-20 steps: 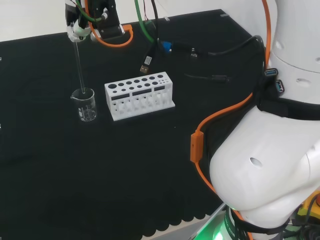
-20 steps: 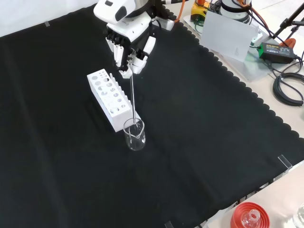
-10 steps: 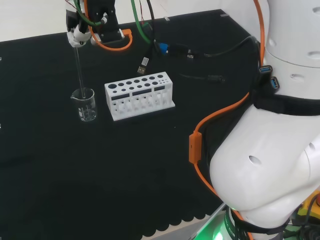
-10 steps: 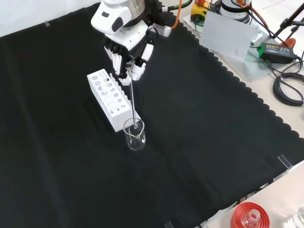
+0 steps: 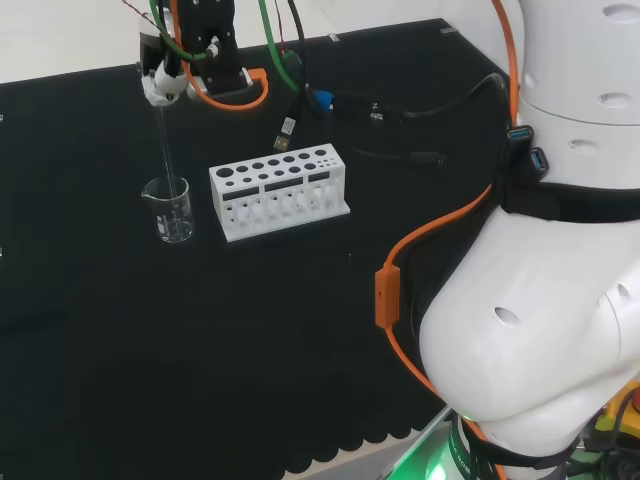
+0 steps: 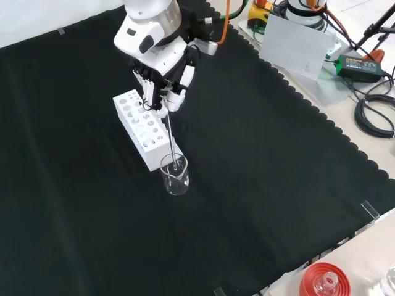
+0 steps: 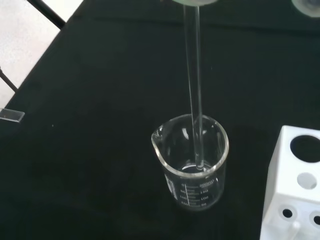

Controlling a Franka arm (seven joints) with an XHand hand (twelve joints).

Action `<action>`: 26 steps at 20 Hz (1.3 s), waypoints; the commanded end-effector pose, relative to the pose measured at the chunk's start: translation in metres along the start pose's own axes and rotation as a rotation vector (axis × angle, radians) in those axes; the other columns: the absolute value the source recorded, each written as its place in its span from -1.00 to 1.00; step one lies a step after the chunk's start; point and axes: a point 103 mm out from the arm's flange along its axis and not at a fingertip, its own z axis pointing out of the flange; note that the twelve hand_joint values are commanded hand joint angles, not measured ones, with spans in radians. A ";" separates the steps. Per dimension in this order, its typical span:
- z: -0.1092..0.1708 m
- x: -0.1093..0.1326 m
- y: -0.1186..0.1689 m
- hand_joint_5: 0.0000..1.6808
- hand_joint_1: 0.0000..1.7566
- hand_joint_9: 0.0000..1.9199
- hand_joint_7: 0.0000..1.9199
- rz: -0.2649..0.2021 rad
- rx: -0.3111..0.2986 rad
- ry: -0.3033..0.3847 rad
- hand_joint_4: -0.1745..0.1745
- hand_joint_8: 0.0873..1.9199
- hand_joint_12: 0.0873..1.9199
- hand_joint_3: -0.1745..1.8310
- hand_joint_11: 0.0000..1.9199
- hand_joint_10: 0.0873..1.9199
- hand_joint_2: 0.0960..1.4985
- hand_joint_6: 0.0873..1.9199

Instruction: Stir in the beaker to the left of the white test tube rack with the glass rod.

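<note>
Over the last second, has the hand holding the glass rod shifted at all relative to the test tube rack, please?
Yes. In the front view the hand has moved down a little, lowering the glass rod while its tip stays in the beaker.

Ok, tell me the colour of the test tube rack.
White: the test tube rack shows best in the head view.

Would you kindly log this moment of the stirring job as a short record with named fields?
hand: above the beaker, fingers curled round the top of the glass rod
glass rod: near upright, lower end inside the beaker, well above its floor
beaker: upright on the black cloth, spout turned away from the rack
rack: white, to the right of the beaker in the head view, apart from it, holes empty
stage: rod in the beaker, stirring position
</note>
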 end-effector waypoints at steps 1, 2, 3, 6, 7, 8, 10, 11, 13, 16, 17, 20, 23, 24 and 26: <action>0.012 -0.004 0.004 0.24 0.49 0.85 0.32 0.004 0.017 0.001 -1.00 -0.22 -0.39 -0.94 0.64 -0.68 0.43 -0.37; 0.014 -0.005 0.004 0.24 0.49 0.85 0.32 0.005 0.021 0.002 -1.00 -0.22 -0.39 -0.94 0.64 -0.68 0.42 -0.37; 0.016 -0.004 0.004 0.24 0.49 0.85 0.32 0.007 0.024 0.002 -1.00 -0.22 -0.39 -0.94 0.64 -0.68 0.42 -0.37; 0.019 -0.004 0.004 0.24 0.49 0.85 0.32 0.005 0.028 0.006 -1.00 -0.22 -0.39 -0.94 0.64 -0.68 0.42 -0.37; 0.019 -0.004 0.005 0.24 0.49 0.85 0.32 0.006 0.028 0.006 -1.00 -0.22 -0.39 -0.94 0.64 -0.68 0.42 -0.37; 0.019 -0.003 0.005 0.24 0.49 0.85 0.32 0.006 0.028 0.005 -1.00 -0.22 -0.39 -0.94 0.64 -0.68 0.42 -0.37; 0.020 0.000 0.006 0.24 0.49 0.85 0.32 0.010 0.029 0.001 -1.00 -0.22 -0.39 -0.94 0.64 -0.68 0.42 -0.37; 0.020 0.001 0.007 0.24 0.49 0.85 0.32 0.008 0.027 0.007 -1.00 -0.22 -0.39 -0.94 0.64 -0.68 0.42 -0.37; 0.020 0.003 0.008 0.24 0.49 0.85 0.32 0.009 0.029 0.007 -1.00 -0.22 -0.39 -0.94 0.64 -0.68 0.42 -0.37; 0.022 0.007 0.010 0.24 0.49 0.85 0.32 0.016 0.034 0.000 -1.00 -0.22 -0.39 -0.94 0.64 -0.68 0.42 -0.37; 0.022 0.009 0.012 0.24 0.49 0.85 0.32 0.017 0.039 -0.006 -1.00 -0.23 -0.39 -0.94 0.64 -0.68 0.42 -0.37; 0.025 0.016 0.020 0.24 0.49 0.85 0.32 0.008 0.043 -0.008 -1.00 -0.23 -0.39 -0.94 0.64 -0.68 0.42 -0.37; 0.025 0.015 0.022 0.24 0.49 0.85 0.32 0.000 0.038 0.001 -1.00 -0.22 -0.39 -0.94 0.64 -0.68 0.42 -0.37; 0.025 0.014 0.023 0.24 0.49 0.85 0.32 0.001 0.039 0.002 -1.00 -0.22 -0.39 -0.94 0.64 -0.68 0.42 -0.37; 0.024 0.011 0.027 0.24 0.49 0.85 0.32 0.004 0.049 0.011 -1.00 -0.22 -0.39 -0.94 0.64 -0.68 0.42 -0.37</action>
